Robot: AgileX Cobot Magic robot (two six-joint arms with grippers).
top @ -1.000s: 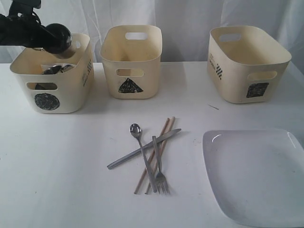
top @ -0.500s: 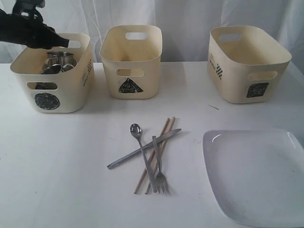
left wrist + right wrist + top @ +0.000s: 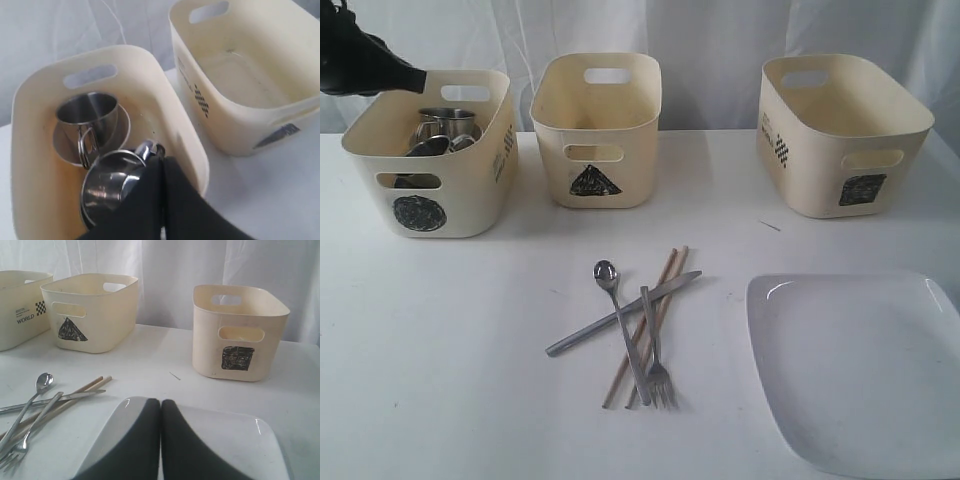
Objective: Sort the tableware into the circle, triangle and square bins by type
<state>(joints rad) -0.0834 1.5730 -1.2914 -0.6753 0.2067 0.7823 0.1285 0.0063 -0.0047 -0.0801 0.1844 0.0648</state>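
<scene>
Two grippers are showing empty while I am running the sort. My left gripper (image 3: 161,161), pressed together on nothing, is hovering over the cream plastic bin marked with a black circle (image 3: 470,200). Round vessels are sitting inside it, grouped by type as I judge it: a steel handled mug (image 3: 87,112) is standing upright on a small steel dish (image 3: 124,132), with a second steel vessel (image 3: 107,182) lying beside it. My right gripper (image 3: 161,404), likewise pressed together, is hanging above the large white square plate (image 3: 860,370), probably destined for the square-marked bin (image 3: 820,160). On the white surface (image 3: 450,330), the steel spoon (image 3: 612,300), steel fork (image 3: 653,350), steel knife (image 3: 670,288) and wooden chopsticks (image 3: 672,262) are lying crossed in one heap, presumably awaiting the empty triangle-marked bin (image 3: 620,150). The left gripper is covering part of the second vessel, so I am not telling mug from bowl; the plate is running out of frame.
</scene>
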